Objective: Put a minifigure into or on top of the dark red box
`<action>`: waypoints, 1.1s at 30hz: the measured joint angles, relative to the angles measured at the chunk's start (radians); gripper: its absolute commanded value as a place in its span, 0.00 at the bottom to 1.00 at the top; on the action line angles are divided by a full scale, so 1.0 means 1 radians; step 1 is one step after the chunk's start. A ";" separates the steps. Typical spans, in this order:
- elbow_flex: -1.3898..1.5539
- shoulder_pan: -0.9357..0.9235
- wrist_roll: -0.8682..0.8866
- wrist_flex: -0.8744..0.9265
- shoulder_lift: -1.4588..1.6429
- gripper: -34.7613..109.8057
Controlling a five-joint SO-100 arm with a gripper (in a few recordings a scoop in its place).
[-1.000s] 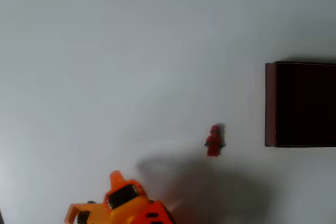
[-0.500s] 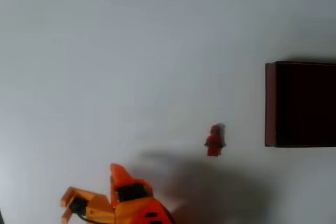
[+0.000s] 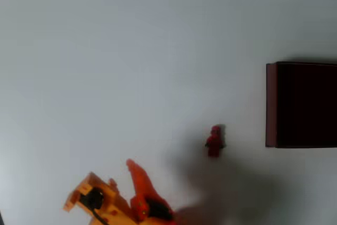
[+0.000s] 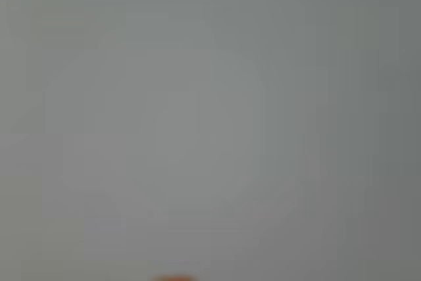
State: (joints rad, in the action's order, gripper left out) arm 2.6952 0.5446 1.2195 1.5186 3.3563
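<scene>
In the overhead view the orange gripper [image 3: 113, 180] stands part open, holding nothing. Up and right of it lies the minifigure [image 3: 214, 140], lengthwise up-down, head uppermost. Farther right, at the edge, sits the dark red box [image 3: 271, 104]; bare table [image 3: 131, 51] between.

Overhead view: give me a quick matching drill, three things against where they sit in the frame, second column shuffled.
Things:
1. minifigure
2. dark red box
3. gripper

Places in the overhead view:
A. bottom edge, left of centre
B. right edge, cut off by the frame
C. on the bare table, just left of the box

Pairs: 1-C, 2-B, 3-A
</scene>
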 measured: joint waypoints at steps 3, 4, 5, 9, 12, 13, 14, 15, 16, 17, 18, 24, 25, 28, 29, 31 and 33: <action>-0.081 -0.078 0.124 0.087 -0.040 0.40; -0.104 -0.117 0.144 0.100 -0.052 0.40; -0.124 -0.153 0.164 0.106 -0.074 0.41; -0.219 -0.252 0.239 0.112 -0.270 0.41; -0.310 -0.304 0.285 0.120 -0.476 0.41; -0.328 -0.336 0.298 0.127 -0.534 0.41; -0.337 -0.350 0.311 0.130 -0.581 0.41; -0.337 -0.376 0.319 0.132 -0.600 0.41; -0.337 -0.403 0.321 0.127 -0.615 0.40; -0.328 -0.431 0.325 0.118 -0.626 0.39; -0.311 -0.462 0.336 0.114 -0.620 0.39; -0.222 -0.584 0.308 0.005 -0.673 0.39; -0.218 -0.607 0.307 -0.008 -0.690 0.39; -0.213 -0.667 0.276 -0.061 -0.770 0.39; -0.202 -0.681 0.273 -0.081 -0.787 0.39; -0.186 -0.692 0.270 -0.123 -0.810 0.39; -0.152 -0.703 0.270 -0.166 -0.824 0.39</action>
State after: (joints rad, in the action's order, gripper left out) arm 2.5433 -0.1580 1.4895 1.3530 2.5326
